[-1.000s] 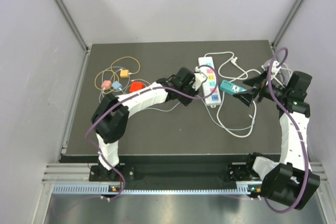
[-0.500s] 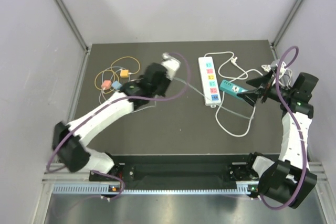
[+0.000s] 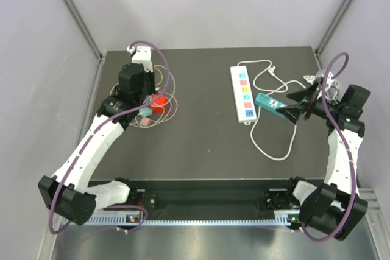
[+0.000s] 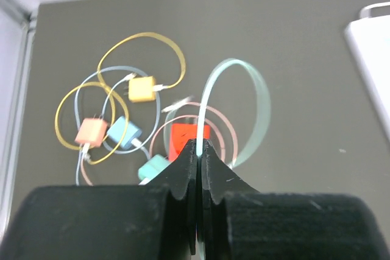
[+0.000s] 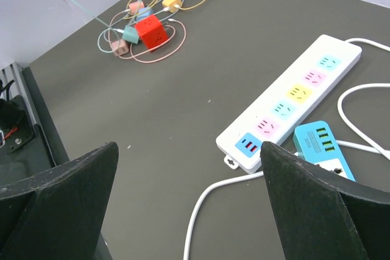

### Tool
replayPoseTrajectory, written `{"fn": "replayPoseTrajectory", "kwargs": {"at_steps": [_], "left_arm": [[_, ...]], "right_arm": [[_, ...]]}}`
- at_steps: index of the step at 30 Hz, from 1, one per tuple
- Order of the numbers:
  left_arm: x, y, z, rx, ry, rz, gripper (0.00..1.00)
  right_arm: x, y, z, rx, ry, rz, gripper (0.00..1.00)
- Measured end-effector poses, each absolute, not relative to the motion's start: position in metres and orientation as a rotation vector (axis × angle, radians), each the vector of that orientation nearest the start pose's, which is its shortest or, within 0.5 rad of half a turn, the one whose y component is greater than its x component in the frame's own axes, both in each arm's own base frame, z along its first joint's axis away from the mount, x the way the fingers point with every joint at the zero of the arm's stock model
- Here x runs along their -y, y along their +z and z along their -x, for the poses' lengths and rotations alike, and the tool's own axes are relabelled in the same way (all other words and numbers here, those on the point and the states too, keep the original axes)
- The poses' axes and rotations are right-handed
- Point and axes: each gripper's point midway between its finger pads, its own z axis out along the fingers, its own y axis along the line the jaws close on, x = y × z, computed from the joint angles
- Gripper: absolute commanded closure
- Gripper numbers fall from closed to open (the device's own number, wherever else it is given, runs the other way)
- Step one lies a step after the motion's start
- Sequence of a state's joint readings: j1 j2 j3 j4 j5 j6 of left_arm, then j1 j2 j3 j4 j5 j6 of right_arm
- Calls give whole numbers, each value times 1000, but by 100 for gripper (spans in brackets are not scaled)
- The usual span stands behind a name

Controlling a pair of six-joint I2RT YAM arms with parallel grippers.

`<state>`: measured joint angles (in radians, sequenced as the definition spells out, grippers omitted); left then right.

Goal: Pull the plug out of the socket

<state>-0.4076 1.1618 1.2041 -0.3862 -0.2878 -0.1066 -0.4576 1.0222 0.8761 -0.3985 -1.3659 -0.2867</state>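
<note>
The white socket strip (image 3: 242, 94) lies at the back right of the mat with no plug in it; it also shows as the white socket strip (image 5: 292, 105). The mint plug (image 4: 153, 167) sits beside a red cube socket (image 4: 189, 138) in the pile at the left, and the right wrist view shows the mint plug (image 5: 130, 35) there too. Its thin mint cable (image 4: 204, 108) loops up into my left gripper (image 4: 200, 145), which is shut on it above the pile; overhead the left gripper (image 3: 141, 92) hangs there. My right gripper (image 5: 192, 205) stands wide open near the strip, holding nothing.
A teal power strip (image 3: 271, 103) and loose white cord (image 3: 271, 144) lie right of the white strip. The pile holds a yellow plug (image 4: 141, 88), a pink plug (image 4: 91, 131) and a blue plug (image 4: 124, 132) with tangled thin cables.
My left arm has swung from the white strip across to the pile at the left, its jaws closing on the mint cable. The right arm has barely moved and stays open.
</note>
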Motion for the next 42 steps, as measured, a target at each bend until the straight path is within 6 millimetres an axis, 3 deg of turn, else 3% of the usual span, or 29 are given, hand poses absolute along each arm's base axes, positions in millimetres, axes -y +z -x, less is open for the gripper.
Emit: {"fn": "replayPoseTrajectory", "kwargs": {"at_steps": [3, 9, 11, 12, 13, 16, 18, 19, 23, 29, 32, 36, 42], "left_arm": [[91, 283, -373, -1943, 6, -40, 100], [39, 224, -391, -2072, 150, 122, 100], [27, 211, -397, -2099, 173, 166, 93], [24, 204, -399, -2114, 174, 184, 87], [21, 197, -401, -2132, 171, 196, 65], [19, 180, -403, -2178, 131, 228, 30], [21, 175, -401, -2200, 85, 247, 13], [22, 176, -400, -2198, 59, 257, 2], [27, 197, -390, -2147, -39, 293, 1], [44, 274, -356, -1940, -242, 259, 1], [63, 297, -329, -1867, -377, 171, 1], [80, 290, -290, -1836, -502, 86, 1], [63, 296, -255, -1716, -444, 121, 1]], "right_arm": [[-56, 266, -268, -1652, 887, 591, 0], [-57, 266, -267, -1650, 897, 591, 0], [-57, 266, -267, -1649, 899, 591, 0], [-57, 266, -267, -1649, 901, 591, 0], [-57, 266, -267, -1649, 902, 591, 0], [-57, 266, -266, -1648, 903, 589, 0], [-56, 266, -266, -1649, 903, 587, 0], [-56, 266, -266, -1650, 903, 586, 0], [-56, 266, -266, -1651, 903, 586, 0], [-52, 258, -270, -1689, 877, 555, 0], [-44, 252, -277, -1734, 815, 515, 0], [-19, 240, -292, -1844, 657, 381, 0], [46, 245, -311, -1925, 226, 117, 0]]}}
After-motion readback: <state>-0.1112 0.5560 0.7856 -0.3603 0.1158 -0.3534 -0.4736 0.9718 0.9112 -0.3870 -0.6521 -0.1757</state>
